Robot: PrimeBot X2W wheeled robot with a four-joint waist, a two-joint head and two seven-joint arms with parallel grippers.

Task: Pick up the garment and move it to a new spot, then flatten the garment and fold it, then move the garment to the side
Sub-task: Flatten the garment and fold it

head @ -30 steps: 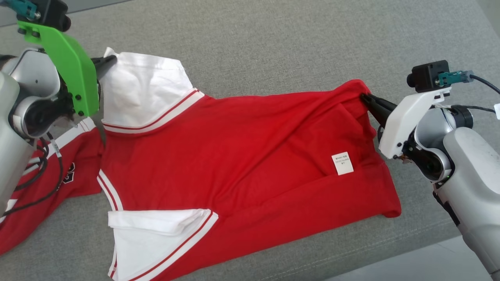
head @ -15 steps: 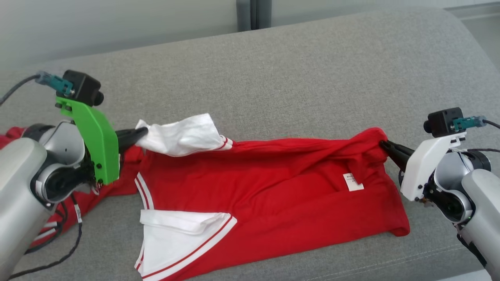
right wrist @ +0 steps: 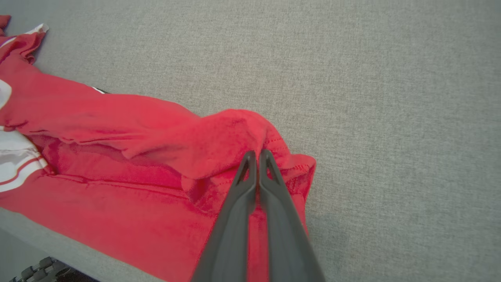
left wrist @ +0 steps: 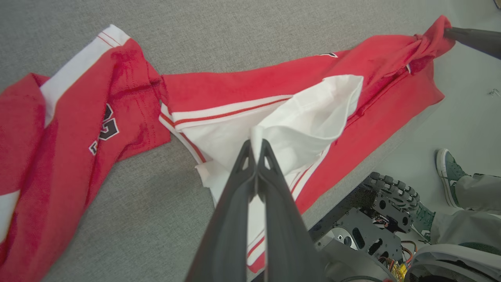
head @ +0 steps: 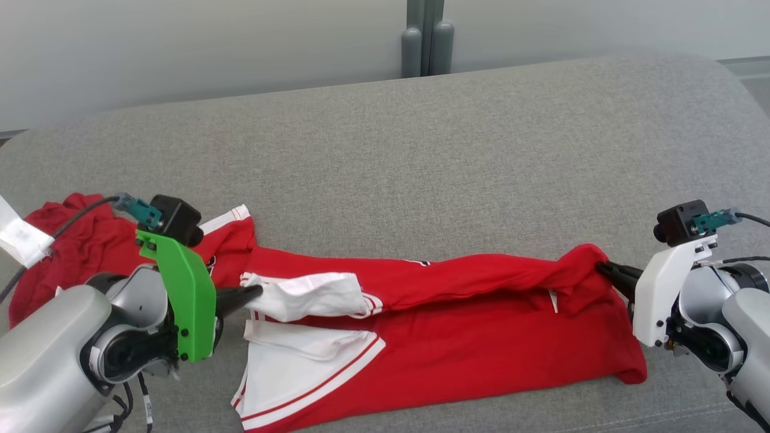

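The red garment (head: 481, 337) lies stretched along the front edge of the grey cushion (head: 421, 150), spanning the gap between the two claws. The left claw (head: 257, 291) is clamped tight on the end of a white sleeve (head: 310, 294), cloth pinched at its tips. This sleeve is held up over the garment's body, just above the other sleeve (head: 301, 367), which lies flat. The right claw (head: 601, 269) is closed on a bunched red corner at the garment's right end. From there a raised ridge of cloth runs across towards the left claw. A second red shirt (head: 60, 246) lies crumpled just beside the garment, behind the left arm.
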